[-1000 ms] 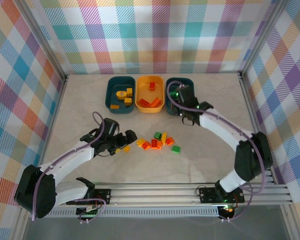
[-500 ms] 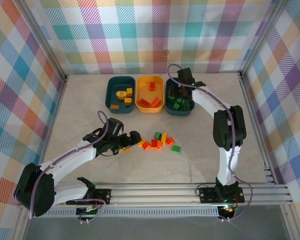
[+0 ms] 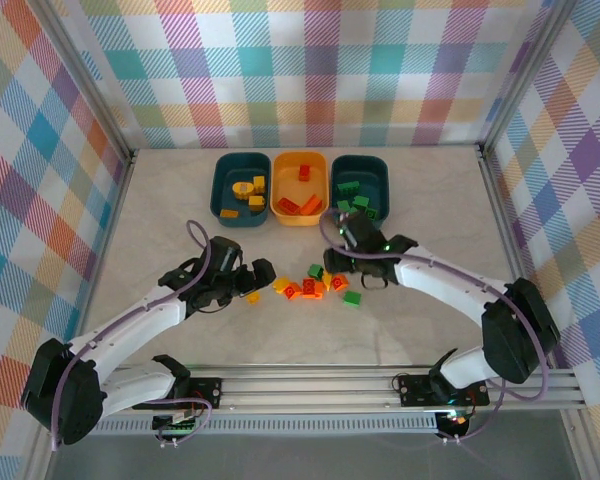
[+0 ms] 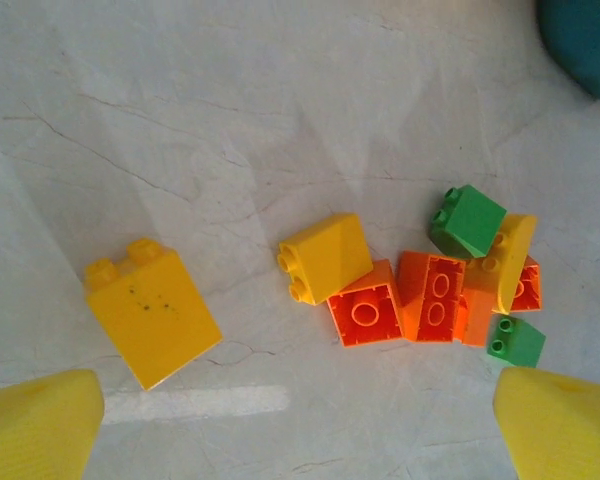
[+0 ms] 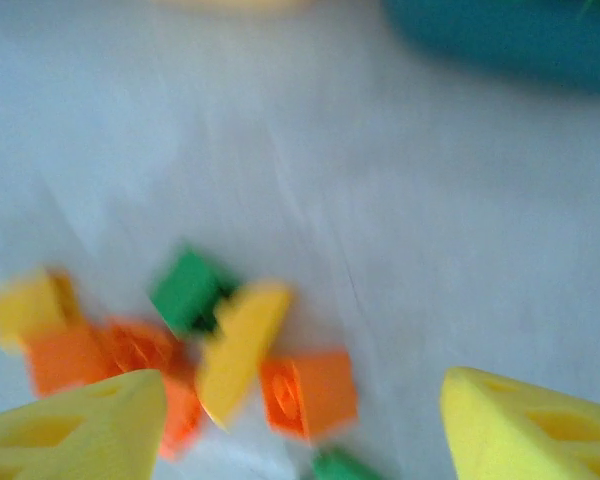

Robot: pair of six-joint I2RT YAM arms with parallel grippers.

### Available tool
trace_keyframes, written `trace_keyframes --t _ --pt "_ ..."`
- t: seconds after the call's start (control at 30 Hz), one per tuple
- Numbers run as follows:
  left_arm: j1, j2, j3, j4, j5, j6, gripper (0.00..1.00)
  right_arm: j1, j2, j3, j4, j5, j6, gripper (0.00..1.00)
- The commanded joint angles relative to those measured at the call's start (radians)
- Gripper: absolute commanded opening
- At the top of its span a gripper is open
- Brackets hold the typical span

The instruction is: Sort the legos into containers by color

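Left pincer [image 4: 295, 432] hovering wide open over yellow brick [image 4: 152, 310]; right pincer [image 5: 305, 430], also open and empty, hanging above pile [image 3: 315, 285] on counter [image 3: 440, 210]. Bricks likely light, rigid, slick; pinching flat opposite sides looking safest.

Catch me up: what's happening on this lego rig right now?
Two arms are sorting legos by colour into three tubs. The left teal tub holds yellow bricks, the yellow-orange tub red-orange ones, and the right teal tub green ones. A small mixed pile lies unsorted on the table. The left gripper is open over a lone yellow brick beside the pile. The right gripper is open and empty above the pile.
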Motion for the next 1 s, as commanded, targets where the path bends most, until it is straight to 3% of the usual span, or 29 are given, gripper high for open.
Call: trace_keyframes --t 0.0,0.17,0.4,0.57,0.77,0.97 --pt "0.007 -0.001 -0.013 -0.015 -0.030 0.015 1.00 0.047 -0.014 -0.050 -0.109 0.002 0.109 0.78" --pt "0.007 0.051 -0.029 0.050 0.018 -0.021 1.00 0.097 0.040 -0.080 -0.085 0.011 0.199 0.81" --pt "0.007 0.042 -0.035 0.026 0.020 -0.024 1.00 0.108 0.155 -0.081 -0.071 0.077 0.237 0.75" --pt "0.007 0.008 -0.049 0.023 -0.004 -0.028 1.00 0.108 0.162 -0.096 -0.030 0.125 0.233 0.66" --pt "0.007 0.038 -0.028 0.019 0.002 -0.020 1.00 0.108 0.136 -0.104 -0.019 0.137 0.216 0.44" --pt "0.008 0.067 -0.007 0.021 0.006 -0.010 1.00 0.108 0.004 -0.121 -0.057 0.164 0.201 0.40"
